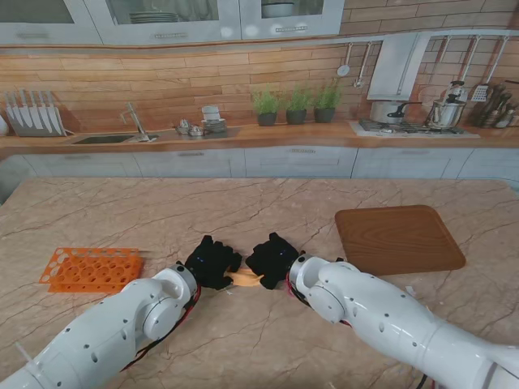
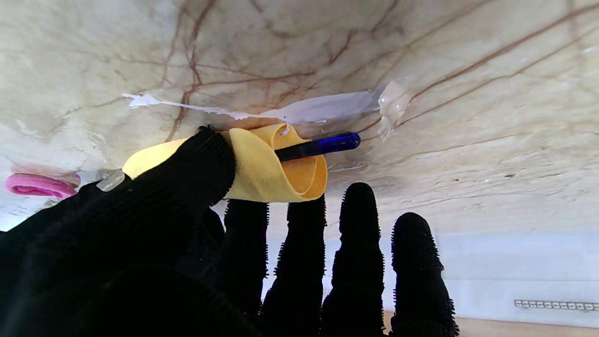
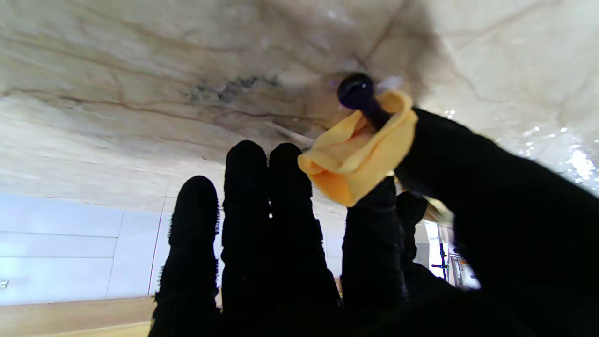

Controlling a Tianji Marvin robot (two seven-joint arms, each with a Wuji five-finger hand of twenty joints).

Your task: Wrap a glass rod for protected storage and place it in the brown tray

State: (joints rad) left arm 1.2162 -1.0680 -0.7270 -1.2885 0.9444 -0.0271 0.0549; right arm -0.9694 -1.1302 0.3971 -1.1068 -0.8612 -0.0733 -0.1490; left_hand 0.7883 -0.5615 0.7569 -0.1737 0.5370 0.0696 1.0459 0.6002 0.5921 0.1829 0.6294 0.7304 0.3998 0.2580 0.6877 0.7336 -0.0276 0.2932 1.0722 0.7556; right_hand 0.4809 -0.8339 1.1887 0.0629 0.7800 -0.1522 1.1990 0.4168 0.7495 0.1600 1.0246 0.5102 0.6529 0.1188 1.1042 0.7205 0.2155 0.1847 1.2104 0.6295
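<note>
— Marble bench (image 1: 243,211) fills the shot, kitchen cabinets behind, brown tray (image 1: 399,239) sitting bare at right, well apart from the action.
— Centre stage, right robot hand (image 1: 273,258) pinches an end of the yellow wrap (image 2: 269,171), left robot hand part open around the other, blue glass rod (image 2: 320,145) poking out.

Blue glass rod (image 2: 323,145) rolled in yellow cloth (image 2: 266,173) (ends protruding); brown tray (image 1: 397,238) lies well apart

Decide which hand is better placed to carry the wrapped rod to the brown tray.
Right hand, probably: the flat brown wooden tray lies on its side, and it already pinches the yellow cloth roll around the dark blue glass rod.
</note>
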